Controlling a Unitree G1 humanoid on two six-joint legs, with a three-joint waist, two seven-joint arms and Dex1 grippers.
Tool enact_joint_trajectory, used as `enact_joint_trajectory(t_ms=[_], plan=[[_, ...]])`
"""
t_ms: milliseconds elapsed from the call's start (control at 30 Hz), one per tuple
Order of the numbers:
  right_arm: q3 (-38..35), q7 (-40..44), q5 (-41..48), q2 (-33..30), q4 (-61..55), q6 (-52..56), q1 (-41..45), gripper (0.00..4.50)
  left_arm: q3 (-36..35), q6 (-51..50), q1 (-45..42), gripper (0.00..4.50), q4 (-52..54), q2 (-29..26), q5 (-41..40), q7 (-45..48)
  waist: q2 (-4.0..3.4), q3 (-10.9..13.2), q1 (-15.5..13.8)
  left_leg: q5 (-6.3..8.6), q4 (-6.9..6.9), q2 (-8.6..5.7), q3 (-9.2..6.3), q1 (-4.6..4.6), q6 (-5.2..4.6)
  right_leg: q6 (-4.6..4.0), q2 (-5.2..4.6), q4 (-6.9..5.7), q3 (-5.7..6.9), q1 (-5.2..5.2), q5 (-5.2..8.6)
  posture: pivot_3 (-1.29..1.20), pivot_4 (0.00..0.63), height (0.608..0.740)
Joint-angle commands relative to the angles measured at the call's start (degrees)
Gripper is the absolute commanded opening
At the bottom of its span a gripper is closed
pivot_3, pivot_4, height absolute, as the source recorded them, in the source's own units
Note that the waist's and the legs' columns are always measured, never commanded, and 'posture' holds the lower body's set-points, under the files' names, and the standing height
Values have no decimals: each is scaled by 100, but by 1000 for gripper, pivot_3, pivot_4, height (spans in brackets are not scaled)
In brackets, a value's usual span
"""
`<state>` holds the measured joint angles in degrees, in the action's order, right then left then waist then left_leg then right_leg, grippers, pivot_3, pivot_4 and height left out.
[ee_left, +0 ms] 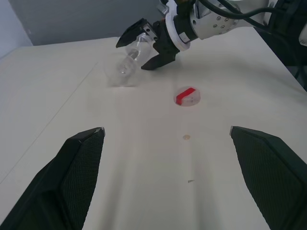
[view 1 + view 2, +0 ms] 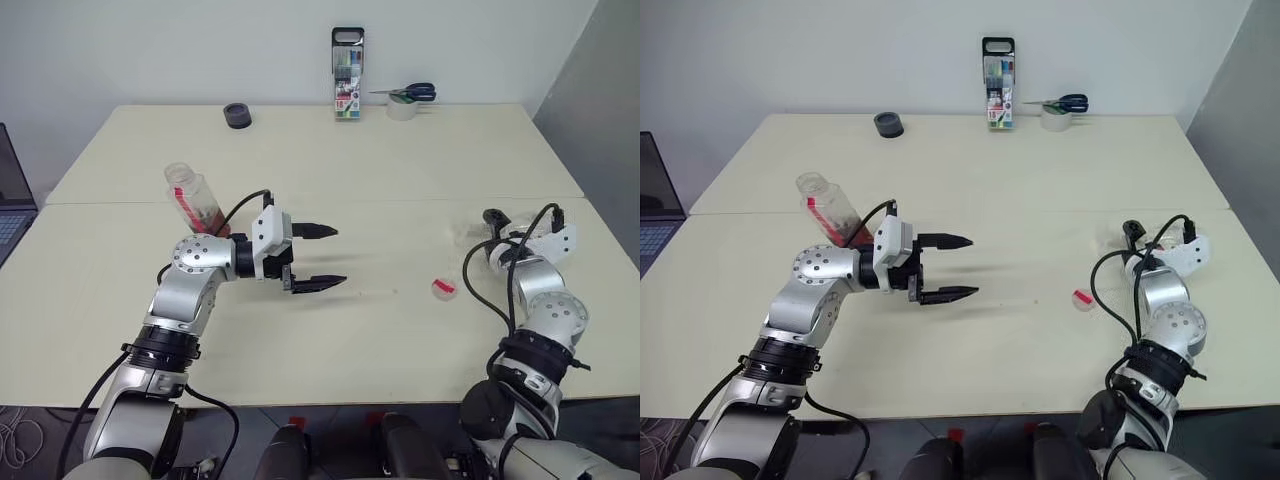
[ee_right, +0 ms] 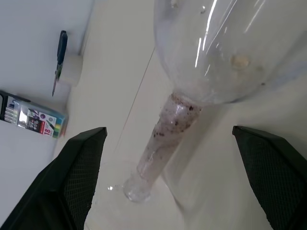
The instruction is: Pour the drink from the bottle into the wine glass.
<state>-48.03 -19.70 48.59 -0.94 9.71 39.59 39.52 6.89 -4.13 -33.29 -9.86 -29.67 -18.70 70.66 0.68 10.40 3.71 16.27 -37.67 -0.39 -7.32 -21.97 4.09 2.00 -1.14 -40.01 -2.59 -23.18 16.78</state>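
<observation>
Just beyond the pink-red cap (image 2: 443,288), toward the table's (image 2: 400,170) right-hand edge: wine glass (image 1: 125,69), clear, stemmed, apparently tipped onto its side, stem between the spread fingers of the right gripper (image 1: 133,55), not clamped. Judged thin-walled, light, brittle and slick; liable to roll on the bowl while lying down. Best taken low on the bowl or at the stem, with a gentle squeeze, and set upright on the foot before any pouring. Stem smeared with brownish specks in the right wrist view, so possibly sticky. Well apart from the cap, on the opposite side of the table: bottle (image 2: 195,203), small, clear plastic, red label strip, mouth uncapped, leaning at a tilt behind the left arm; base hidden, support not discernible. Drink (image 2: 210,218), reddish-brown, pooled low in the bottle, small in amount. Bottle judged light, soft-walled, apt to dent or squirt under a hard pinch; best held around the mid-body, clear of the open mouth. Between bottle and cap, nearer the bottle: left gripper (image 2: 338,256), fingers wide apart, empty, pointing toward the cap. Far behind the cap, at the table's back edge: marker case (image 2: 347,88), tape roll (image 2: 402,108).
</observation>
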Motion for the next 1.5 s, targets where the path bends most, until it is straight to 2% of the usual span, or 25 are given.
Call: enact_joint_trajectory(t_ms=[33,100,200,500,567,667,900,967,1233,1400,1500], plan=[[2,5,200,-82,375,-348,154,4500,0,55,-115,4480,132,20,22,0,0,0,3,0,0,0,0,0,0,0,0,0,0,0,0,0,150,740],[21,-25,302,-84,474,-466,210,4500,0,43,-135,4480,127,22,29,5,0,0,12,0,0,1,0,0,0,0,1,0,0,0,0,0,150,740],[37,-89,438,-65,597,-610,245,3904,-4,39,-136,4500,133,14,49,13,0,0,20,0,0,1,0,0,0,0,1,0,0,0,0,0,150,740],[226,-50,637,-1,858,-872,225,623,12,11,-115,4500,179,31,89,16,-2,1,64,0,1,1,-1,0,0,0,1,0,-1,0,0,0,150,740],[451,86,510,-102,859,-836,103,218,22,4,-107,4500,199,25,96,22,-4,-1,67,0,1,1,0,1,0,0,1,0,-1,0,0,0,150,740],[1178,602,-46,-448,674,-778,-263,211,20,-49,-92,4500,290,26,90,-16,-4,-1,65,0,1,-1,-4,-1,0,0,0,3,0,2,0,0,150,740],[3674,1965,-2126,-1287,-120,-1404,-1393,211,-40,-182,17,4500,423,-13,72,-121,-5,-4,36,0,-2,-5,-12,-2,0,1,0,6,3,7,1,0,150,740],[4038,2149,-2454,-1331,-239,-1558,-1654,211,-58,-231,83,4500,470,-25,57,-159,-2,-7,22,0,-3,-4,-12,-2,0,2,0,6,3,8,1,0,150,740],[4584,2450,-3352,-1305,-641,-1896,-2299,207,-139,-478,383,4500,846,-109,-5,-364,2,-10,-34,0,-3,-2,-14,-1,0,2,0,7,5,9,1,0,150,740],[4610,2645,-3656,-1249,-362,-2286,-2199,207,-270,-757,525,4500,1085,-111,-55,-662,6,-12,-41,0,-3,-2,-14,1,0,2,0,8,5,10,1,0,150,740],[4789,2904,-3957,-1314,-276,-2814,-2027,207,-628,-1117,693,4500,1298,-123,-147,-1180,7,-12,-30,0,-3,0,-12,3,0,2,1,8,4,10,1,0,150,740]])
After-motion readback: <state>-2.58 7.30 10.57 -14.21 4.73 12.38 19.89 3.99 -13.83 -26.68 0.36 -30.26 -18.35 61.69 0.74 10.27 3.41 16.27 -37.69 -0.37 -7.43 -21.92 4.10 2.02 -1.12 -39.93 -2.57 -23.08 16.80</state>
